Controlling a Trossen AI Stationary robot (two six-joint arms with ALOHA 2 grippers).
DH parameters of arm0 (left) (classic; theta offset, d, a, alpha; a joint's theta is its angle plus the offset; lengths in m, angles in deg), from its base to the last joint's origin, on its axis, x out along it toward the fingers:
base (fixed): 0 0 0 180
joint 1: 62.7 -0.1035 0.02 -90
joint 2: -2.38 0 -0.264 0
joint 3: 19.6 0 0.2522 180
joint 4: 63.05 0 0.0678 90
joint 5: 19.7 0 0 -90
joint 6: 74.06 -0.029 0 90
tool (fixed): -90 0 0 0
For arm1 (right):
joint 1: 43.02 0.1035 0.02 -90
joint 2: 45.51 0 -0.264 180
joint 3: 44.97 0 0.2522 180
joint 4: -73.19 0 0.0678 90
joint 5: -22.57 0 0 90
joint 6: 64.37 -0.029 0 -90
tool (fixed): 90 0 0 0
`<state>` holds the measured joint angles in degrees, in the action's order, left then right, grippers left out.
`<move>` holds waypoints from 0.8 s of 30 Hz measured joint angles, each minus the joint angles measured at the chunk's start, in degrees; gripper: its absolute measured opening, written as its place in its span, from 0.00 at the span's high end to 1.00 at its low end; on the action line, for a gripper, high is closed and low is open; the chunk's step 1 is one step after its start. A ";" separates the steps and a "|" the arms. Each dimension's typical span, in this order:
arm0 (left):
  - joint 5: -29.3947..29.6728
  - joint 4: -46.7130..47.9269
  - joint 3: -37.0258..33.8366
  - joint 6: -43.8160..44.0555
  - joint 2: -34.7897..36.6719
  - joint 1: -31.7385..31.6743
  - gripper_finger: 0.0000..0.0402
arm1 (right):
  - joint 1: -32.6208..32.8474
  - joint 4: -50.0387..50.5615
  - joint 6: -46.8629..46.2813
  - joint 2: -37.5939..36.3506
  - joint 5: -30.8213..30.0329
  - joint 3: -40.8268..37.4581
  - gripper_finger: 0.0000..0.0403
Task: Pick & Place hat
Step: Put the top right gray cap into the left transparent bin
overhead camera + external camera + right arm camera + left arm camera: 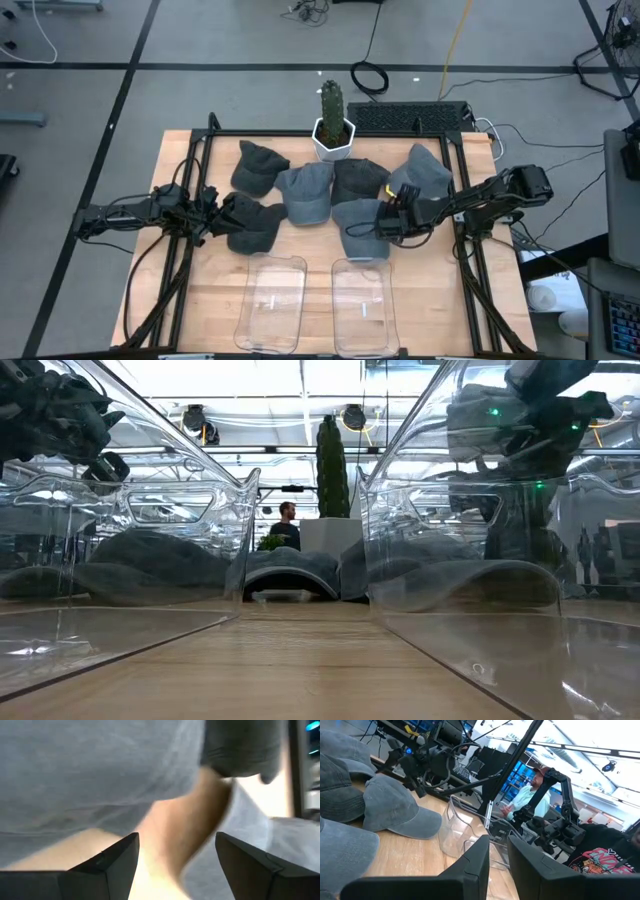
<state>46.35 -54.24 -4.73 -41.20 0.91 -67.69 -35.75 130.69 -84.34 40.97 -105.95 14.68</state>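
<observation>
Six soft grey fabric caps (pixel 305 192) with curved brims lie clustered on the wooden bench (pixel 200 300), behind two clear plastic bins (pixel 270 305). The right gripper (pixel 385 222) hovers, jaws spread, over one cap (pixel 362 228). The left gripper (pixel 222 212) sits by another, jaws narrowly parted, empty.

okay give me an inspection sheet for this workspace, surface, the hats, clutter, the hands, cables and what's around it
Surface: wooden table, bare at the near left corner.
Job's things: six grey hats clustered mid-table; two clear bins in front.
Clutter: potted cactus and keyboard at the far edge.
Hands: right hand open, low over the front-right hat; left hand at the left-front hat, fingers slightly apart, holding nothing seen.
Cables: coil and yellow cable on the floor.
Surroundings: people beyond the table.
</observation>
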 joint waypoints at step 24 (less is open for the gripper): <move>-0.01 0.00 0.00 0.00 -0.01 -0.01 0.81 | -9.41 -4.40 4.55 1.53 -4.89 -7.42 0.38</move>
<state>46.34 -54.24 -4.73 -41.20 0.90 -67.70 -45.16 126.29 -79.80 42.50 -110.83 7.26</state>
